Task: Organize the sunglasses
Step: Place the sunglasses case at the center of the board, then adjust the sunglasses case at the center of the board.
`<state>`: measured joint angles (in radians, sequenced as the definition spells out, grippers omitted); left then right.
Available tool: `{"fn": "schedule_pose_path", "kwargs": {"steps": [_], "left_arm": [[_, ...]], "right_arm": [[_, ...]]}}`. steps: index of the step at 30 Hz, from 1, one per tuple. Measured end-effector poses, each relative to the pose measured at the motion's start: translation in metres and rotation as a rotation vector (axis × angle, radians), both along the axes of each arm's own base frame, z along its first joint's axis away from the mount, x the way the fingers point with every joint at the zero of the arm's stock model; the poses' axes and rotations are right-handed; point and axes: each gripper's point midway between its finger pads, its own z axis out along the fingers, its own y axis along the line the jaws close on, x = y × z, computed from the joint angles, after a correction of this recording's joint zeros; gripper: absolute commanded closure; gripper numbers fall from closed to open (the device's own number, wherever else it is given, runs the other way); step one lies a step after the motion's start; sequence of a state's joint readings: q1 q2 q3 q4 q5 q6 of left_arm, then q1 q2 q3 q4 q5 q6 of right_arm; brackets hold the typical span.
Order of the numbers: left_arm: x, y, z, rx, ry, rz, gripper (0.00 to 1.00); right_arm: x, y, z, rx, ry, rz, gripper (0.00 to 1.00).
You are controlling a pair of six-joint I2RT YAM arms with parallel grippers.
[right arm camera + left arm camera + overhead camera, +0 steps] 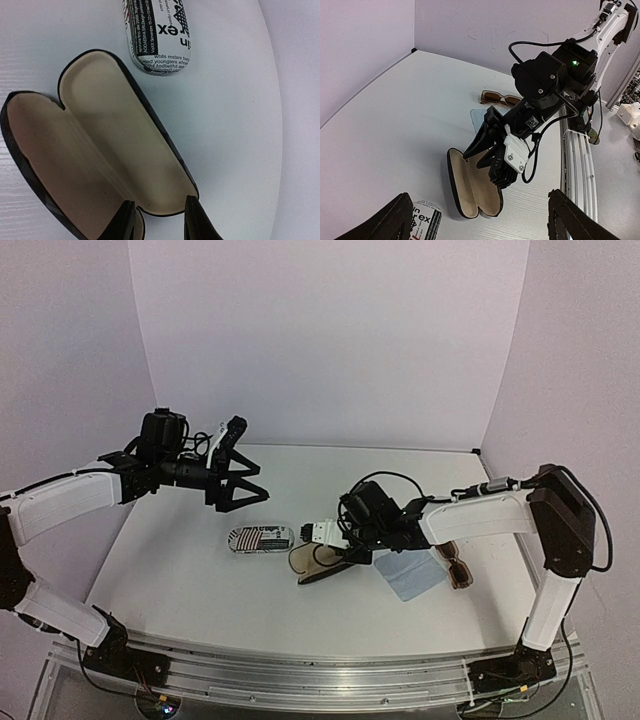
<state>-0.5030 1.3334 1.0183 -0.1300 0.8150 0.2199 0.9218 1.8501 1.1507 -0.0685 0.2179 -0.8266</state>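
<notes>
Brown sunglasses with amber lenses lie folded on the table at the right, also seen in the left wrist view as brown sunglasses. A black case lies open mid-table, its beige lining empty. My right gripper hangs low over the right end of this case, jaws parted and straddling the rim of one half, holding nothing. In the left wrist view the right gripper dips into the open black case. My left gripper hovers open and empty above the table's left part.
A closed case with black-and-white print lies just left of the open case. A light-blue cloth lies between the open case and the brown sunglasses. The right arm's cable loops beside the gripper.
</notes>
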Motion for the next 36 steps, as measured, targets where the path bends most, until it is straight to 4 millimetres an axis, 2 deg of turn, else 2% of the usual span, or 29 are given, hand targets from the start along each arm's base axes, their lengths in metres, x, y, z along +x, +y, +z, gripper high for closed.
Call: {"fn": "schedule_pose_path", "kwargs": {"steps": [6,11,14,19,25,30,36], "left_arm": [[0.000,0.000,0.000,0.003,-0.014,-0.005,0.13],[0.000,0.000,-0.001,0.004,-0.017,-0.006,0.13],[-0.002,0.001,-0.005,0.009,-0.008,-0.006,0.13],[-0.003,0.001,-0.007,0.011,-0.005,-0.007,0.13],[-0.003,0.001,-0.007,0.011,-0.005,-0.007,0.13],[-0.003,0.001,-0.006,0.010,-0.007,-0.006,0.13],[-0.003,0.002,-0.004,0.008,-0.013,-0.006,0.13]], "right_arm": [[-0.001,0.003,0.011,0.086,0.049,-0.066,0.69],[-0.004,0.007,0.027,0.216,0.152,-0.125,0.70],[-0.010,0.009,0.029,0.269,0.232,-0.141,0.71],[-0.022,0.014,0.015,0.279,0.350,-0.171,0.76],[-0.020,0.041,-0.006,0.287,0.439,-0.196,0.79],[-0.030,0.066,-0.021,0.299,0.515,-0.194,0.85],[-0.022,0.082,-0.044,0.318,0.566,-0.302,0.85]]}}
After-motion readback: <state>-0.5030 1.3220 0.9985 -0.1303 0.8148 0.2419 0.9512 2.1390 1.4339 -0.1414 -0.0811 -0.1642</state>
